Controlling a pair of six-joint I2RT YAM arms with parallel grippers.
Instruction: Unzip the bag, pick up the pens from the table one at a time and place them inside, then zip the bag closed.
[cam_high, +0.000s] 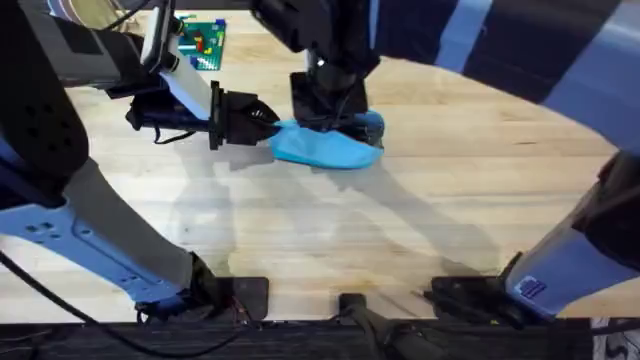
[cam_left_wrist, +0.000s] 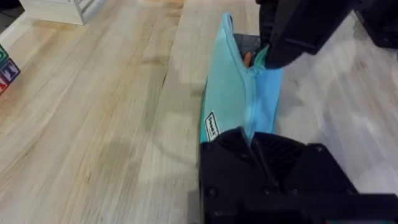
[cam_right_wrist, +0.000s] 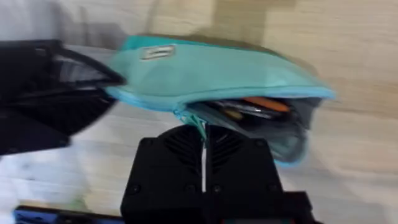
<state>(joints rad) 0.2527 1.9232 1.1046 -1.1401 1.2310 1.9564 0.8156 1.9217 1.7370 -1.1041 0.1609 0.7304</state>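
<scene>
Your left hand (cam_high: 268, 130) pinched one end of the light blue fabric pouch (cam_high: 325, 148) on the wood-grain bench (cam_high: 420, 210); your right hand (cam_right_wrist: 203, 146) gripped its zipper, fingers pressed together; an orange pen (cam_right_wrist: 266, 103) lay inside.

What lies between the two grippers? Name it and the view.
The bag spans between left gripper and right gripper, seen in the overhead view.

overhead looking down, both wrist views near bag (cam_high: 330, 147)

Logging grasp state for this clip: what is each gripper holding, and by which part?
The left gripper clamps one end of the bag. The right gripper pinches the zipper along the bag's partly open mouth.
</scene>
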